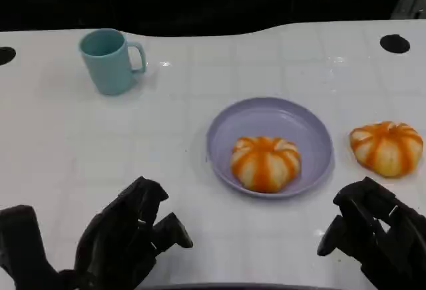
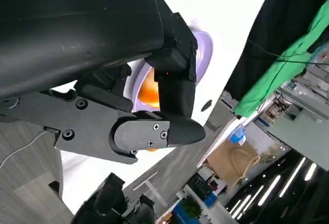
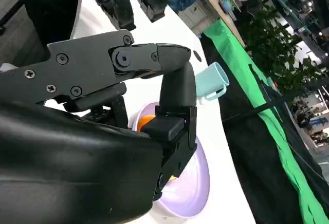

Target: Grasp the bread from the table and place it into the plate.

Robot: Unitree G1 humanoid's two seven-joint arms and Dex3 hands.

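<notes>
Both hands hovered low at the near edge of the white table [image 1: 200, 84], the left hand [image 1: 130, 237] and the right hand [image 1: 373, 237] each with fingers loosely curled, seemingly around nothing. One orange-striped bread [image 1: 265, 163] sat inside the lavender plate [image 1: 313, 130], while a second bread [image 1: 387, 147] lay on the table just right of the plate. At the far left stood a teal mug [image 1: 110, 60].

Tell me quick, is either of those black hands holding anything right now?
Left hand: holds nothing, fingers curled in, closed.
Right hand: holds nothing, fingers curled in, closed.
</notes>
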